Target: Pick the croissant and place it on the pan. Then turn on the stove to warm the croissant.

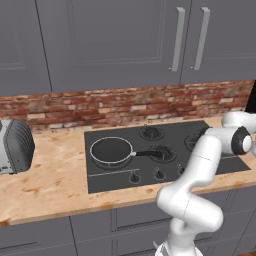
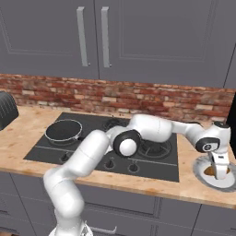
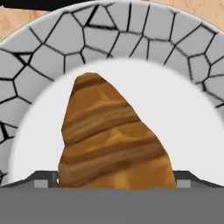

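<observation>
The gripper (image 2: 221, 174) hangs straight down over a round plate (image 2: 230, 183) at the far right of the wooden counter (image 2: 27, 133), to the right of the stove (image 2: 152, 163). In the hand view the croissant (image 3: 111, 140) lies on the plate's plain white centre, with the cracked grey-and-white rim (image 3: 52, 39) curving around it. The pastry's wide end sits low between the two dark fingertips (image 3: 41, 179), which show at either side of it, one just left and one just right of its base. The fingers are spread about as wide as the croissant and bracket it closely, but whether the pads press on it or merely stand beside it cannot be told, so the grip itself is unclear. In the right base view the hand covers most of the croissant (image 2: 210, 171), leaving a small brown patch beside the fingers. The pan (image 1: 111, 151) rests on the front left burner of the stove, its black handle pointing right toward the middle burner, well apart from the plate. A ribbed grey toaster (image 1: 15, 145) stands on the counter to the left of the stove.
</observation>
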